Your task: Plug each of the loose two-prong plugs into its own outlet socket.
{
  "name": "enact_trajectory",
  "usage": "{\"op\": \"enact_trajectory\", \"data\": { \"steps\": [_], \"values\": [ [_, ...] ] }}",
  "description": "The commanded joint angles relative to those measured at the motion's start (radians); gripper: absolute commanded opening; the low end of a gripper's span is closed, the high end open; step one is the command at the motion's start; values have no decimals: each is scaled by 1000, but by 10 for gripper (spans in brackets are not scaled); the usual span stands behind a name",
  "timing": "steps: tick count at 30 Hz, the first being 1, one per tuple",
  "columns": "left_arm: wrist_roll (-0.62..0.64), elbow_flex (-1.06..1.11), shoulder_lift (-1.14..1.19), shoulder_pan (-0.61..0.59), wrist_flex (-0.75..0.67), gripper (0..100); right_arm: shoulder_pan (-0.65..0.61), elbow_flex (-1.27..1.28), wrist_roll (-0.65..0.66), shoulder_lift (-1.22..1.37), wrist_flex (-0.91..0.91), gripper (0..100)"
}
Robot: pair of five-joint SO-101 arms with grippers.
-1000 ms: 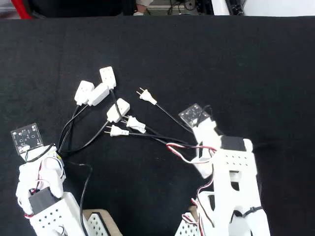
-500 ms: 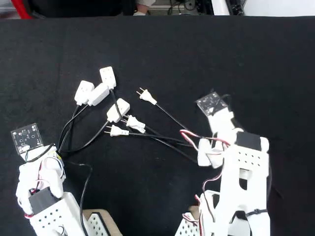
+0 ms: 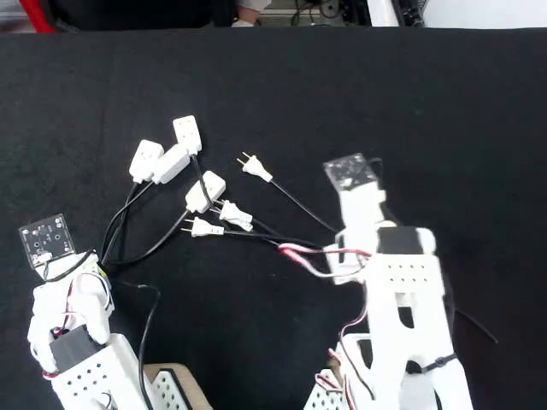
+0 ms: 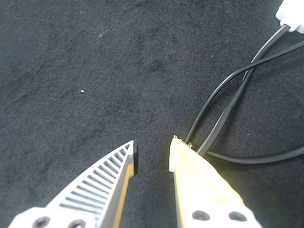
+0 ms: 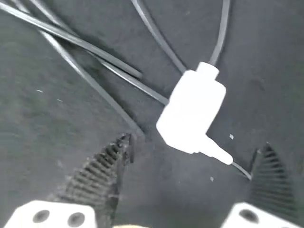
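Three loose two-prong plugs lie on the black cloth: one [image 3: 252, 164] farthest back, two [image 3: 235, 213] [image 3: 203, 227] side by side nearer me. Several white outlet sockets [image 3: 171, 158] cluster to their left, one more [image 3: 205, 192] beside the paired plugs. My right gripper [image 3: 349, 171] is right of the far plug. In the right wrist view this gripper [image 5: 192, 152] is wide open around a white block with cords at both ends on the cloth, touching nothing. My left gripper [image 3: 47, 239] [image 4: 153, 146] stands open over bare cloth beside black cords [image 4: 228, 109].
Black cords [image 3: 273, 235] run from the plugs and sockets toward the arms' bases and cross under the right arm. The red and white servo wires [image 3: 312, 260] hang off the right arm. Bare cloth spreads across the back and right of the table.
The right arm swung its gripper away from me and to the right, then back left, ending farther out than a second ago. The left arm, plugs and sockets stayed put.
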Motion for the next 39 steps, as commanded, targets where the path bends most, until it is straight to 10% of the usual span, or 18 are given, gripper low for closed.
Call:
{"op": "enact_trajectory", "data": {
  "steps": [1, 24, 32, 39],
  "values": [
    [-8, -7, -5, 13, -23, 130, 14, -47, -60, 7, -71, 389],
    [-8, 22, -5, 7, -78, 130, 77, -294, -126, 674, -130, 377],
    [-8, 24, -5, 12, -78, 130, 106, -363, -74, 679, -124, 9],
    [-9, 24, -5, 12, -78, 130, 175, -367, -54, 679, -123, 13]
  ]
}}
